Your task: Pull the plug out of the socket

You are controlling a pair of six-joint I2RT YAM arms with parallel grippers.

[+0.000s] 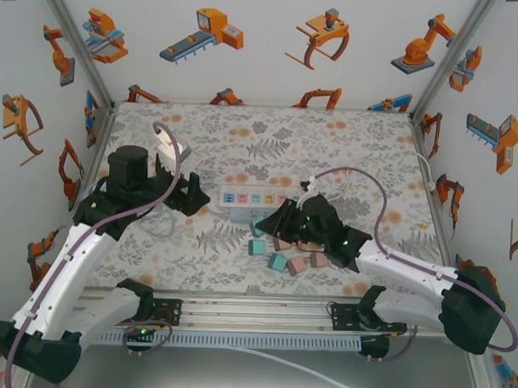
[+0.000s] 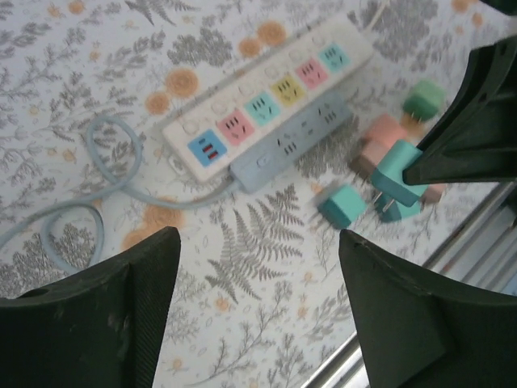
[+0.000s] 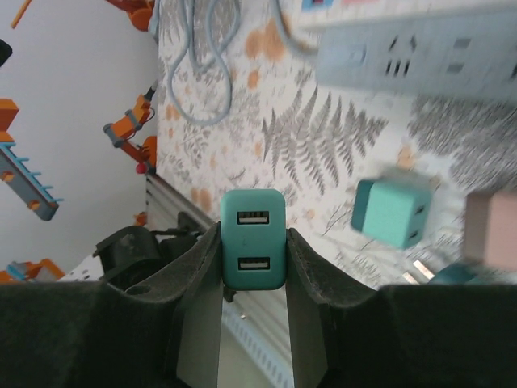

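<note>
My right gripper (image 3: pixel 254 271) is shut on a teal plug (image 3: pixel 254 240) with two USB ports, pinched between both fingers and held above the mat. The left wrist view has the same plug (image 2: pixel 396 174) hanging clear of the sockets, prongs pointing down. A white power strip (image 2: pixel 266 101) with coloured sockets lies beside a grey-blue strip (image 2: pixel 295 141); nothing is plugged into either. In the top view, my right gripper (image 1: pixel 261 228) sits just in front of the strips (image 1: pixel 255 196). My left gripper (image 2: pixel 258 311) is open over bare mat, left of the strips (image 1: pixel 198 196).
Loose plugs lie in front of the strips: teal (image 1: pixel 277 263), pink (image 1: pixel 296 265) and a green one (image 2: pixel 424 99). The strips' pale blue cable (image 2: pixel 97 186) loops on the mat to the left. The metal rail (image 1: pixel 255 311) runs along the near edge.
</note>
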